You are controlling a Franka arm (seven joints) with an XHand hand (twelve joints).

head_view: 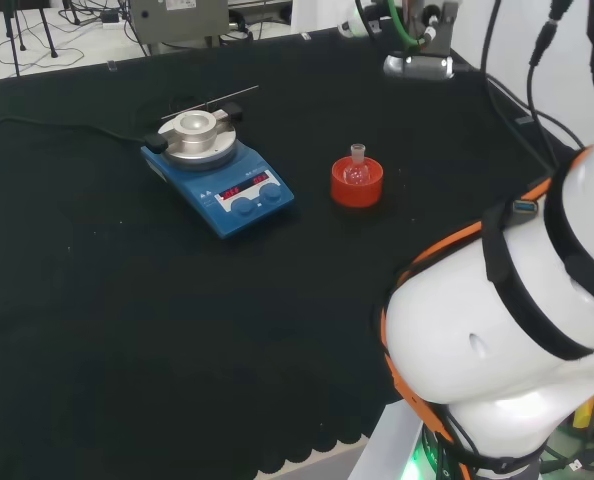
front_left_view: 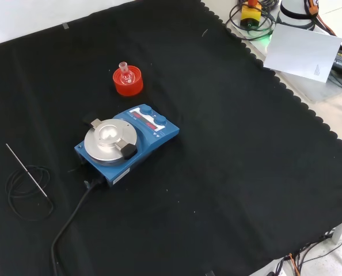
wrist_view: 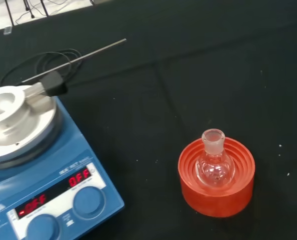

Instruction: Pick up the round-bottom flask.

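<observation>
below my wrist camera the small clear glass round-bottom flask (wrist_view: 215, 162) sits upright, neck up, in a red ribbed ring stand (wrist_view: 217, 177) on the black-clothed table (head_view: 127, 320), just beside the blue hotplate stirrer (wrist_view: 36, 165). whether my hand is released or clenched i cannot tell.

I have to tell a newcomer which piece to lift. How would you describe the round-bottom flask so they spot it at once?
Find the blue hotplate with the silver round top near the middle of the black cloth. In the front view, a red ribbed ring stand sits just beyond it, apart from it. The round-bottom flask is the small clear glass bulb with a short neck standing upright in that stand, the only glassware there.
</observation>
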